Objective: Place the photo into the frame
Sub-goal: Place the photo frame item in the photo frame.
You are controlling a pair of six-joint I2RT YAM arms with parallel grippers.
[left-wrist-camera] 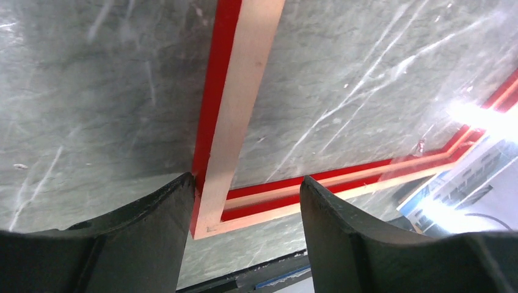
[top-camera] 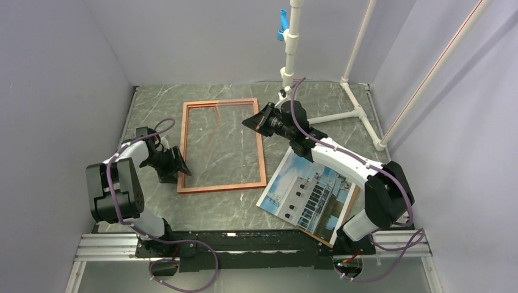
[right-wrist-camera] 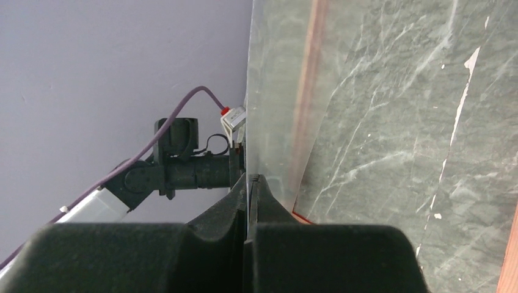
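Two arms over one grey marble surface [top-camera: 153,110]. The frame [top-camera: 222,187] lies in the middle of it, long side running away from the arms, orange-brown face up. In the left wrist view red shows along its edges.

Left jaws: released, gap wide, down at the frame's near left corner. The fingers [left-wrist-camera: 153,226] stand one on each side of that corner. The left one is right against the outer red edge; nothing is gripped.

Right jaws: clenched, up at the frame's far right corner. In the right wrist view the fingers [right-wrist-camera: 201,244] are pressed together on the edge of the clear pane [right-wrist-camera: 275,91], a thin sheet that rises at a tilt away from the surface. So they are grasping the pane.

The photo [top-camera: 308,195], a white building on blue sky, lies picture side up at the near right. It is outside the frame, its near left corner just beside the frame's near right corner. It sits on a brown board [top-camera: 346,215] whose edge shows along its right side. The right arm [top-camera: 342,159] passes over its far end.

A white pipe stand [top-camera: 293,43] is at the back.
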